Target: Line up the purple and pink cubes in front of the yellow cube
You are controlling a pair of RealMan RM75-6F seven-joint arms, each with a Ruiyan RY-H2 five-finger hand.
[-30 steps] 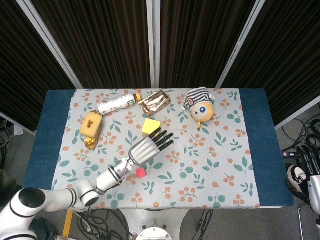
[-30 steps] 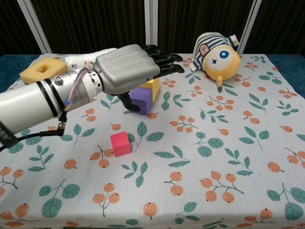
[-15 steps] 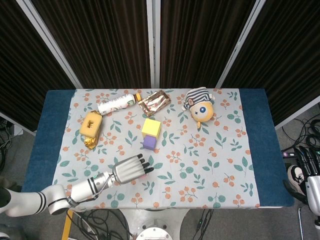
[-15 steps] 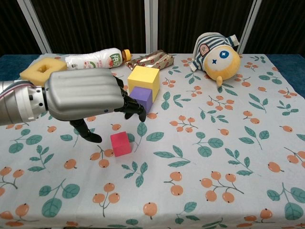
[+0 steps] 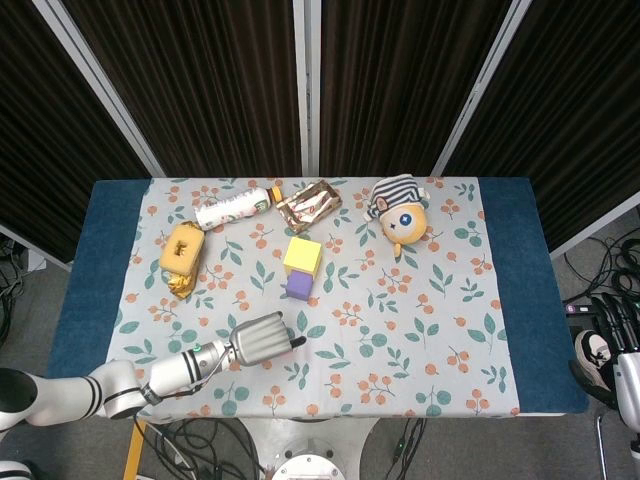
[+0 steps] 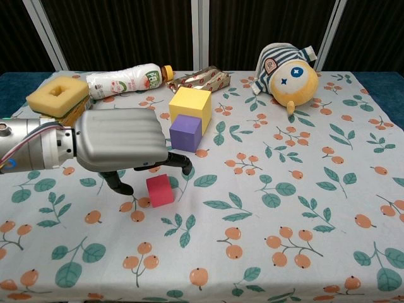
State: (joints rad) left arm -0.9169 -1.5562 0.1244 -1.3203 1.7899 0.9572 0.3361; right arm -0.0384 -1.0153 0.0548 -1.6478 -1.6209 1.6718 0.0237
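**Left hand over pink cube, purple already at yellow**

Head view: left hand (image 5: 263, 338) sits low near the front edge of the tablecloth (image 5: 450, 330), fingers pointing right w/ palm down. It covers the pink cube, which can't be seen from here. Yellow cube (image 5: 303, 256) sits mid-table; purple cube (image 5: 297, 287) is touching its front face, so that half of the line looks done. Right hand (image 5: 622, 330) is off the table at far right, hanging by the floor cables; can't tell its finger state, too small and cut off. Bottle (image 5: 232, 209), snack pack (image 5: 309, 204), sponge (image 5: 184, 249) and plush toy (image 5: 400, 212) lie along the back, clear of the work.

Chest view: left hand (image 6: 120, 142) hovers over the pink cube (image 6: 159, 190), fingers curled downward and apart, thumb down to the left of the cube and a fingertip down behind it at right. No firm contact visible, so the hand holds nothing. Pose reads as bracketing the cube for a pinch. Pink cube lies in front of the purple cube (image 6: 185, 132), apart from it and offset left; it'd need moving right and back to fall in line w/ the yellow cube (image 6: 189, 105).
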